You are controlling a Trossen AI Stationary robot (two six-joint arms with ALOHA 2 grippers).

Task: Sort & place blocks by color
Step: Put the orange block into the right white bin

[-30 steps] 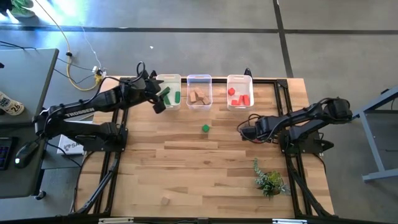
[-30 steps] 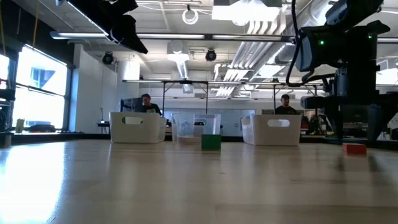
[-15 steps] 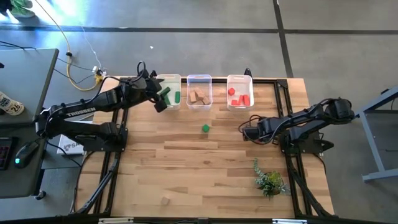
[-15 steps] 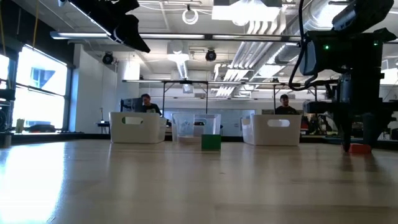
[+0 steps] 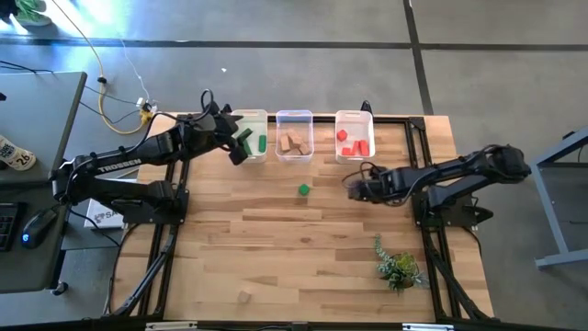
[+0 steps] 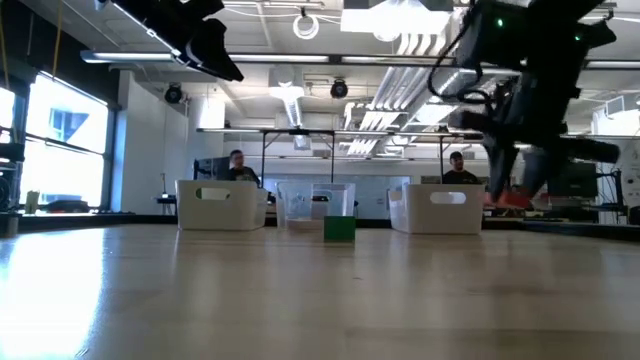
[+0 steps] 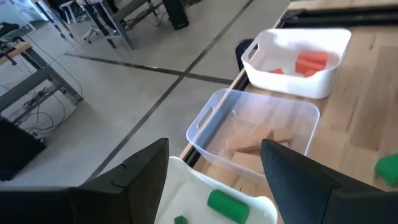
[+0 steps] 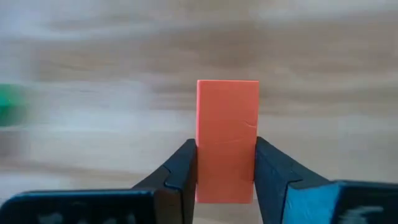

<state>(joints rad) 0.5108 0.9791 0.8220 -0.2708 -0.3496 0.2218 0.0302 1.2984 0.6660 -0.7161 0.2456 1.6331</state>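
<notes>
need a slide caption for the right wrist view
Right gripper clamps a red block between its fingers above the wooden table.

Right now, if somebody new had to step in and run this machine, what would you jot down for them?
Right gripper: shut on a red block, lifted off the table.
Left gripper: open over the left bin, which holds green blocks.
Done: tan blocks in the middle bin, red blocks in the right bin.
Left: bin the held red block; a green block mid-table and a tan block near the front edge.
</notes>
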